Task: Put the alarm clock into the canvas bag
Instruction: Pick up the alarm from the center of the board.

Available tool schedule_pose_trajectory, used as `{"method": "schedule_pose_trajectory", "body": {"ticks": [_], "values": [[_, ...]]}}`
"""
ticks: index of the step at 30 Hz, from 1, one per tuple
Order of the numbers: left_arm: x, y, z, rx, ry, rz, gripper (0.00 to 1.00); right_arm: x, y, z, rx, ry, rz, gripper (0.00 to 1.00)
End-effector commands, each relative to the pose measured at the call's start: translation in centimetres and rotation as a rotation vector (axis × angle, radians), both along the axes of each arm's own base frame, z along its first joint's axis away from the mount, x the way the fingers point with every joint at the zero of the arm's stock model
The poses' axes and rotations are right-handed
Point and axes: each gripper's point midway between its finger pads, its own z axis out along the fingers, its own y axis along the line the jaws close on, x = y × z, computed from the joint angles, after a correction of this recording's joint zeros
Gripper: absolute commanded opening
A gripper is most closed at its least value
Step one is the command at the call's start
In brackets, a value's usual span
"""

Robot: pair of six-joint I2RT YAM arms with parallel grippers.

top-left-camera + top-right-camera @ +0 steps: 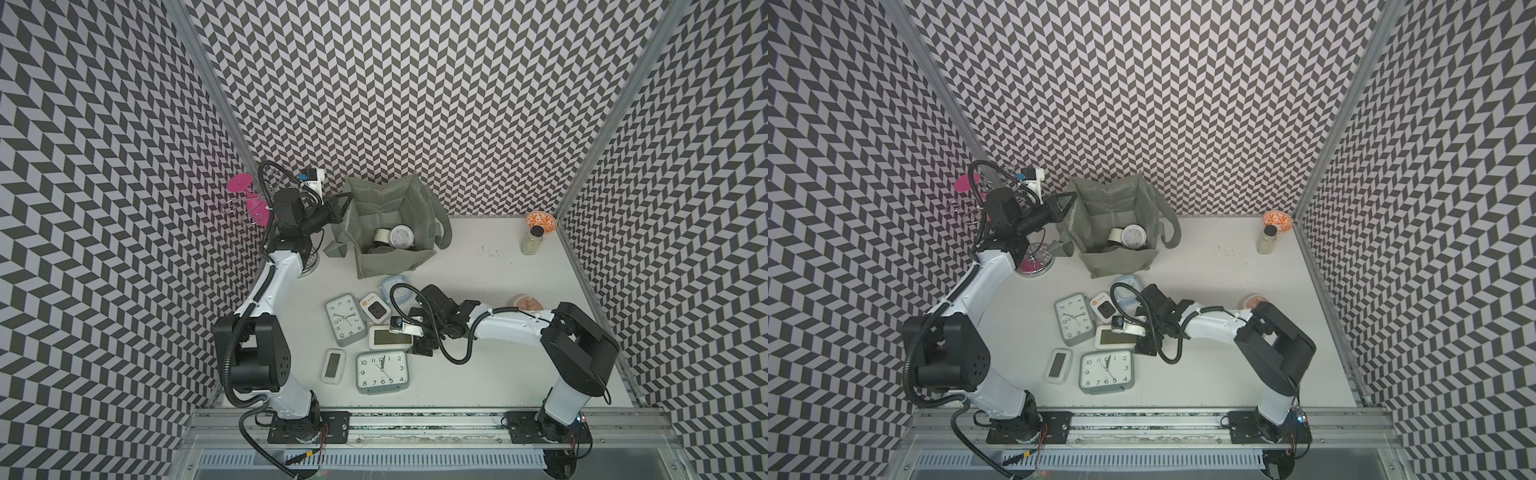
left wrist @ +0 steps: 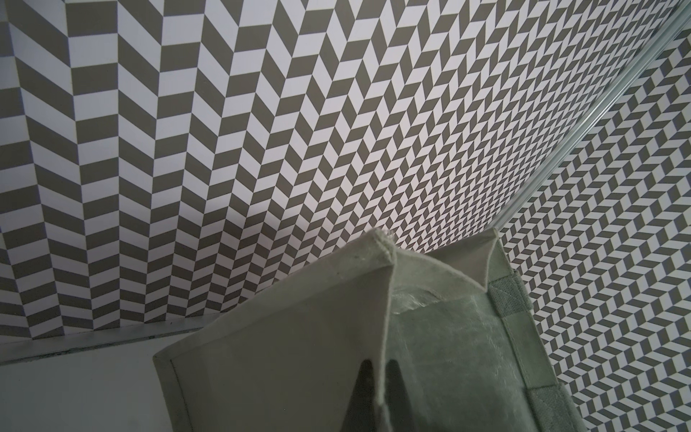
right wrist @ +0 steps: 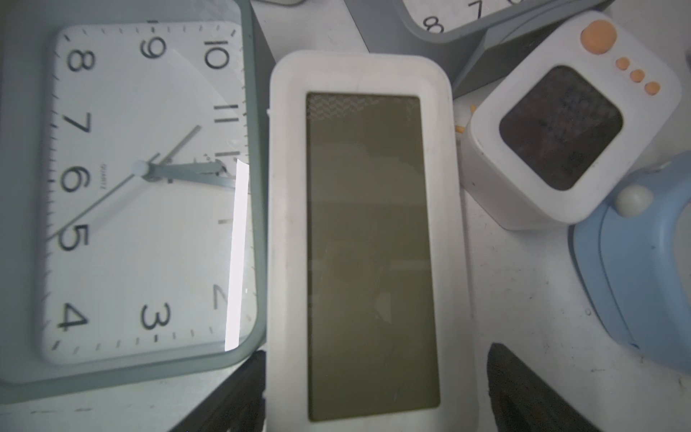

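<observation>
because the canvas bag [image 1: 386, 264] is limp, the left jaws are clenched on its side rim, likely to keep the mouth spread and upright at the back of the desk [image 1: 478, 353]; a round clock [image 1: 401, 237] already lies inside. the right jaws stand released, straddling one end of the white digital alarm clock [image 3: 374, 243], which lies flat on the desk, well short of the bag. a grey square clock [image 3: 142, 187] sits just beside it, so room on that side looks tight.
</observation>
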Motion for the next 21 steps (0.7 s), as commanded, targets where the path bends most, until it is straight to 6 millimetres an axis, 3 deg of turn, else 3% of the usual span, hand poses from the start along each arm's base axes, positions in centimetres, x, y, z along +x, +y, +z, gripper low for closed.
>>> {"method": "schedule_pose_trajectory", "body": {"ticks": [1,12,21], "values": [[-0.8,0.0,4.5,-0.001,-0.169,-0.014,0.00,0.3,2.1,1.1,0.068,-0.024,0.032,0.87],[-0.8,0.0,4.5,0.001,-0.170,-0.014,0.00,0.6,2.6,1.7,0.075,-0.015,0.024,0.69],[-0.9,-0.3,4.5,-0.002,-0.171,-0.026,0.00,0.7,1.3,8.6,0.225,-0.099,-0.091,0.60]]}}
